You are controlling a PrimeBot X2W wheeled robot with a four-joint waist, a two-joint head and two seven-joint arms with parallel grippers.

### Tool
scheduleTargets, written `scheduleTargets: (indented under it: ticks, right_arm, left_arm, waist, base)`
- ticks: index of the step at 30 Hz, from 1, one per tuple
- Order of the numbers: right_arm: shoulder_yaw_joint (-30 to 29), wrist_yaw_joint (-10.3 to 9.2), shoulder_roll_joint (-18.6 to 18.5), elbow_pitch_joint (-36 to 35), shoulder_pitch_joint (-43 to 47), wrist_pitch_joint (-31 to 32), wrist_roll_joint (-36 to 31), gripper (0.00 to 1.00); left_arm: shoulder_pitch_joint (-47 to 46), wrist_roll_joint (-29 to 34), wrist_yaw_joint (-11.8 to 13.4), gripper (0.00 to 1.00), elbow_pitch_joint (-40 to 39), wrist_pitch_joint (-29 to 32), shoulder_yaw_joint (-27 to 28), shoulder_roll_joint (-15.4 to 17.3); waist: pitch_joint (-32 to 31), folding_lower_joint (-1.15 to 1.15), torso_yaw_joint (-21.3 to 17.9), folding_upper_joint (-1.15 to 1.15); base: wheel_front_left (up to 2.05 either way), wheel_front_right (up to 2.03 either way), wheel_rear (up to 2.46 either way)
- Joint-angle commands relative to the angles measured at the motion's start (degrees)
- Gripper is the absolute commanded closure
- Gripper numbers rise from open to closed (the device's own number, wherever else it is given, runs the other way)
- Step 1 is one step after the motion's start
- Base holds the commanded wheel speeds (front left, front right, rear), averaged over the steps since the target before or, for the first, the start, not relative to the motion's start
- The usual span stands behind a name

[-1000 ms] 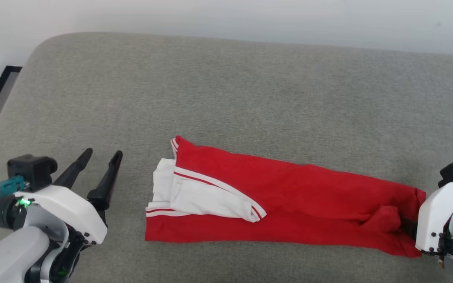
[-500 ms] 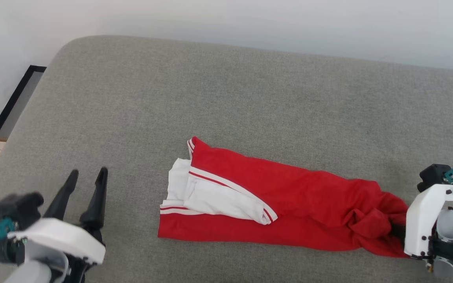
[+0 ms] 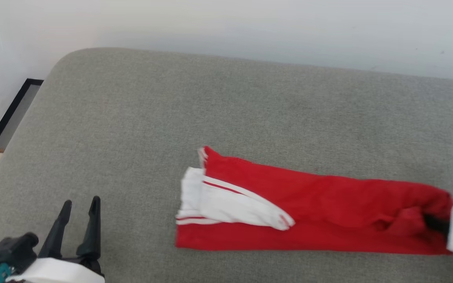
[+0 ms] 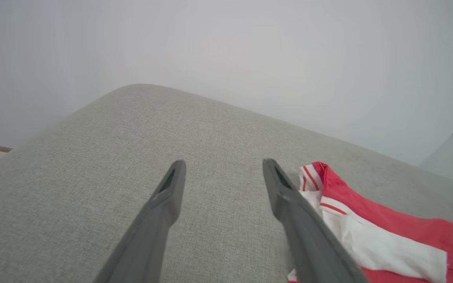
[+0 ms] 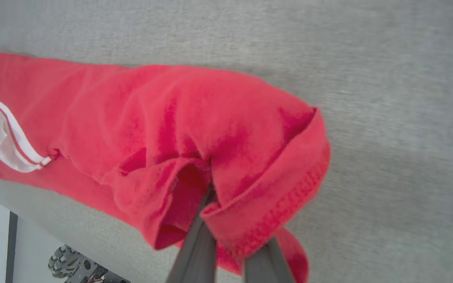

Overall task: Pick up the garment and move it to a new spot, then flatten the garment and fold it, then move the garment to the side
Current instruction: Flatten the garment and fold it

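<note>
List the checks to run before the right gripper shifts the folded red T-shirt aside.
1. Right gripper shut on the T-shirt at its hem end: ok.
2. All folded layers caught in that grip: cannot tell; the grip point is buried in cloth.
3. Left gripper open, apart from the T-shirt: ok.
4. White sleeve lying folded on the red body: ok.
5. Hem end smooth: not ok; it is bunched around the fingers.
6. T-shirt lying on the grey cushion: ok.
</note>
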Motion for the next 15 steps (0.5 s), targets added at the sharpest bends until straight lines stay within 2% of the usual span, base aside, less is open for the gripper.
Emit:
scheduleTargets:
  ticks: [1,9,15]
  right_arm:
    - [-1.5,-0.01,-1.1,-0.2,0.6,0.4,-0.3,1.00]
    - [-8.3,-0.02,-4.9,1.8,0.7,1.5,-3.3,1.00]
    - [-10.2,-0.02,-6.6,3.5,-0.1,1.3,-5.4,1.00]
  left_arm:
    - [1.2,1.6,-0.8,0.00,0.1,-0.3,1.8,-1.1]
    - [3.0,6.4,-5.2,0.00,1.5,-0.3,6.6,-7.0]
    - [2.9,8.7,-7.0,0.00,3.1,-0.3,8.5,-9.9]
  waist:
    - [-0.2,0.00,-0.4,0.00]
    - [-0.5,0.00,-1.5,0.00]
    - [-0.9,0.00,-1.8,0.00]
  base:
    - [0.00,0.00,0.00]
    - [0.00,0.00,0.00]
    - [0.00,0.00,0.00]
